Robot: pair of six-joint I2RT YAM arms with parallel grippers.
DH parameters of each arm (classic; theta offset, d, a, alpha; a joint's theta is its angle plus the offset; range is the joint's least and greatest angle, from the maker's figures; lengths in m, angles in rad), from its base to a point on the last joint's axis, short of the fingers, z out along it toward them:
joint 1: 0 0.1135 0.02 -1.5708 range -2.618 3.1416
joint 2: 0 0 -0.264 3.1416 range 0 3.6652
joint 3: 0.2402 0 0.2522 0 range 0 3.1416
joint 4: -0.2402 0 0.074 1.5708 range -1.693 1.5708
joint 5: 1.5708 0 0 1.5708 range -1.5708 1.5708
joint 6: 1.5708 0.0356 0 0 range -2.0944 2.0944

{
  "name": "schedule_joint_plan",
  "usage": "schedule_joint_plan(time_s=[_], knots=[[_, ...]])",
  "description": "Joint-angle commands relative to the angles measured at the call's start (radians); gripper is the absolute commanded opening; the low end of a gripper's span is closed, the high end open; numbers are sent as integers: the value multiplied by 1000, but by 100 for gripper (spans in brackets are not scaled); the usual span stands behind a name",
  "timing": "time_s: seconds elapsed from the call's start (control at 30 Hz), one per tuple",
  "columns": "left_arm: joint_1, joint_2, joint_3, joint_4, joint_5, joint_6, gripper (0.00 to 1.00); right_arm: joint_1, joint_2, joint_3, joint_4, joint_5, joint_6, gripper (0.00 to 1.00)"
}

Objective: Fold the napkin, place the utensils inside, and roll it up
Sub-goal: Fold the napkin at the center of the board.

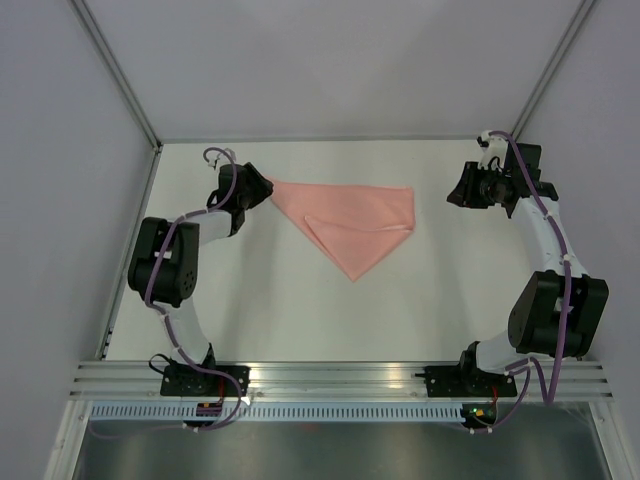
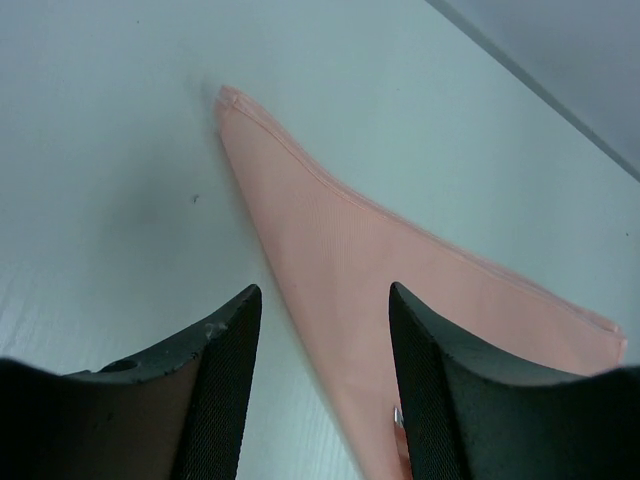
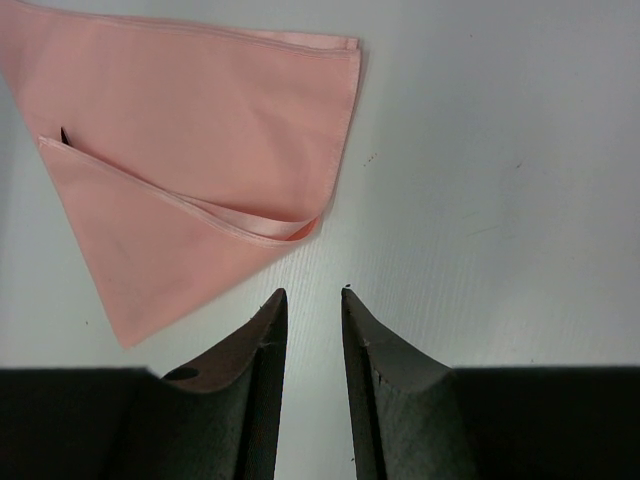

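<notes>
The salmon-pink napkin [image 1: 350, 222] lies folded into a triangle on the white table, one point toward the arms. It also shows in the left wrist view [image 2: 340, 270] and the right wrist view [image 3: 200, 110]. The utensils are almost wholly hidden; a small dark tip [image 3: 64, 135] pokes out under the folded flap, and a small shiny bit [image 2: 398, 415] shows by my left finger. My left gripper [image 1: 262, 186] [image 2: 322, 288] is open, low over the napkin's left corner. My right gripper [image 1: 462, 190] [image 3: 312, 292] is open with a narrow gap, empty, just right of the napkin.
The white table [image 1: 300, 310] is boxed in by grey walls at the back and both sides. An aluminium rail [image 1: 340, 375] runs along the near edge where the arm bases are bolted.
</notes>
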Motion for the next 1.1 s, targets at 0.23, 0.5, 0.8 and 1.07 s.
schedule_joint_plan(time_s=[0.23, 0.5, 0.8, 1.07], knots=[[54, 166, 195, -135, 4, -63, 60, 25, 8, 6, 7, -15, -12, 34], [67, 290, 335, -218, 10, -68, 55, 36, 13, 8, 10, -10, -12, 34], [75, 359, 458, -287, 18, -68, 40, 47, 20, 8, 11, 3, -15, 33], [84, 366, 481, -281, 47, -57, 14, 61, 23, 12, 13, 13, -18, 32]])
